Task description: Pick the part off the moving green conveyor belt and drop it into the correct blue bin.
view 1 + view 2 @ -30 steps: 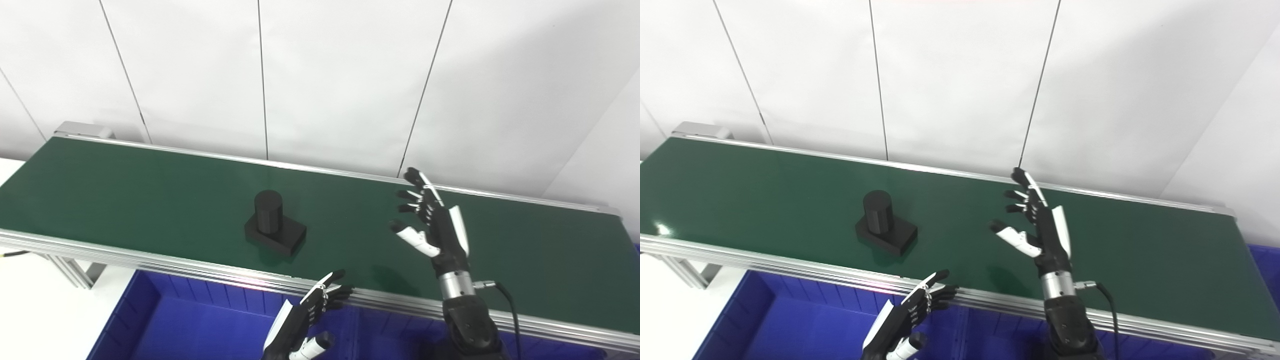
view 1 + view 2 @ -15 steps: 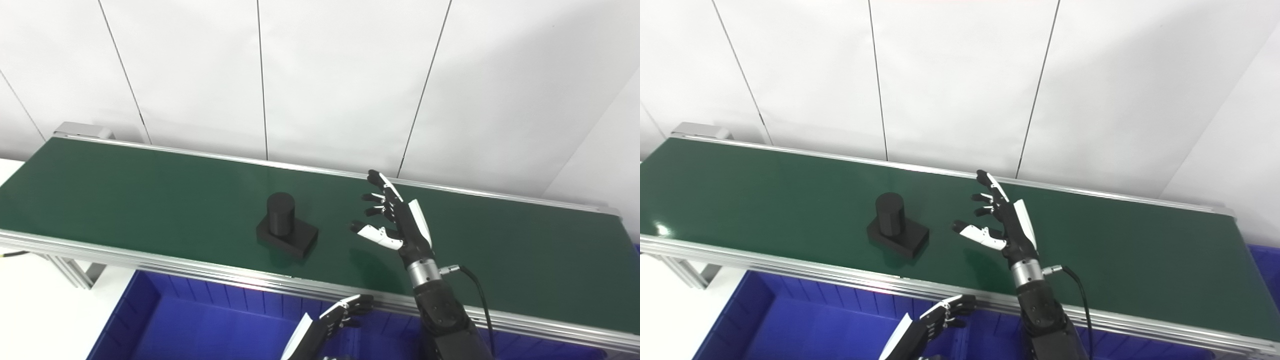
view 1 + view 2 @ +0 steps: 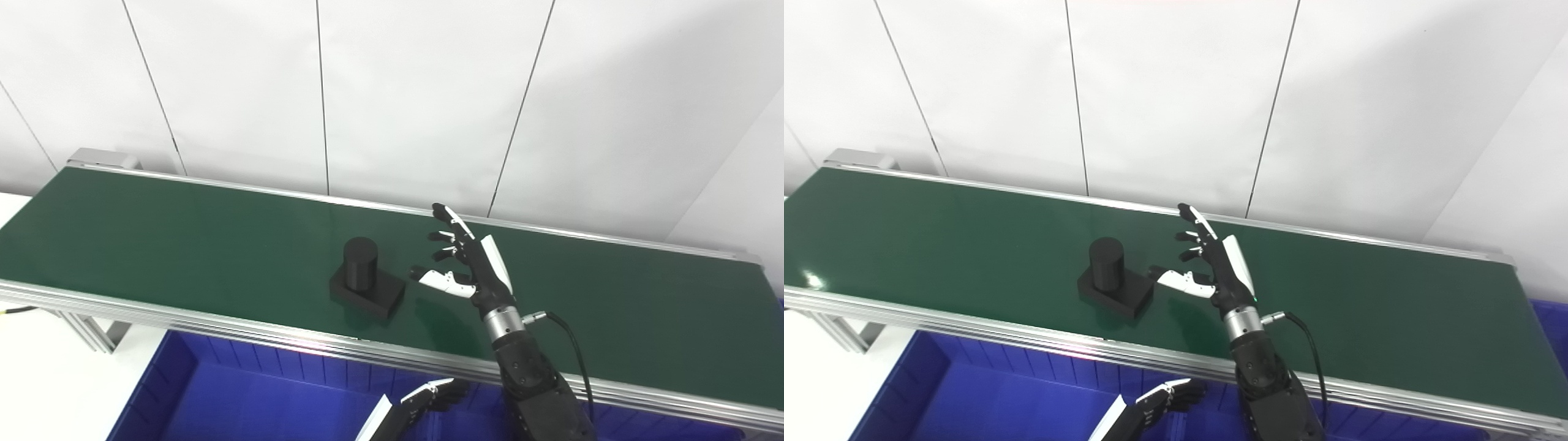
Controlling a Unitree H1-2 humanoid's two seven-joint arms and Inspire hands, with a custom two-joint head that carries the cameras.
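A black part point(image 3: 366, 278), an upright cylinder on a flat rectangular base, stands on the green conveyor belt point(image 3: 184, 233) near its front edge. My right hand point(image 3: 468, 263) is open above the belt just right of the part, fingers spread, thumb pointing at the part's base and close to it. My left hand point(image 3: 422, 401) is low at the bottom edge, over the blue bin point(image 3: 245, 398), with its fingers loosely extended and nothing in it.
The belt has aluminium rails along front point(image 3: 184, 321) and back. A blue bin sits below the front rail; a second blue bin shows at the far right point(image 3: 1549, 318). A white panelled wall stands behind the belt.
The part has ridden the belt to the right. My right hand has moved left toward it and is now beside it. My left hand has dropped lower over the bin.
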